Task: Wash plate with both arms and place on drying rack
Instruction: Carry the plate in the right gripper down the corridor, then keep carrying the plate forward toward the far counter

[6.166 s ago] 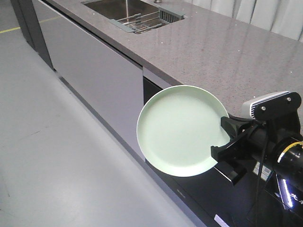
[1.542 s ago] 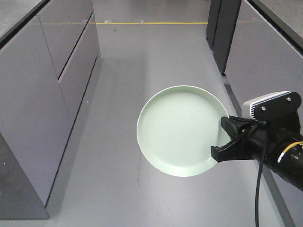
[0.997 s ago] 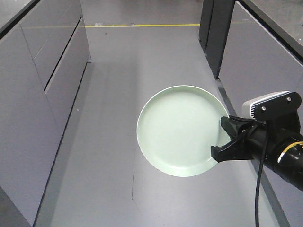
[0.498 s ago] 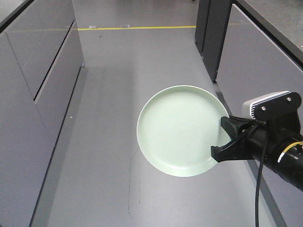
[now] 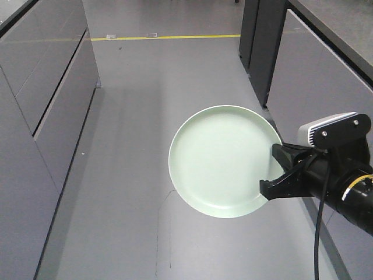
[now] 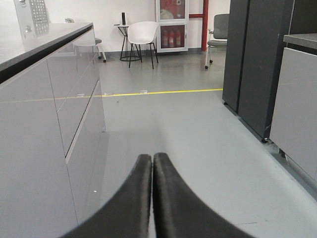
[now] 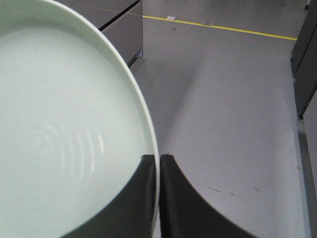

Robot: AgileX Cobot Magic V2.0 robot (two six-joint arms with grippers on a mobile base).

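A round pale mint-green plate (image 5: 218,160) hangs in the air above the grey floor, its face towards the front camera. My right gripper (image 5: 274,172) is shut on its right rim, and the wrist view shows the rim (image 7: 143,114) pinched between the two black fingers of the right gripper (image 7: 157,157). The right arm (image 5: 344,192) carries a whitish-grey camera block (image 5: 326,129) and a black cable. My left gripper (image 6: 152,157) is shut with nothing in it, pointing down an aisle. The drying rack is out of view.
Grey cabinets with a dark countertop (image 5: 41,111) line the left of the aisle. Dark tall cabinets (image 5: 265,41) and a grey unit (image 5: 326,81) stand on the right. A yellow floor line (image 5: 169,37) crosses ahead. A white chair (image 6: 141,37) stands far off.
The whole view has swung away from the counter with the sink and rack into an aisle, and the cabinets keep sliding past. The plate stays fixed in the right gripper.
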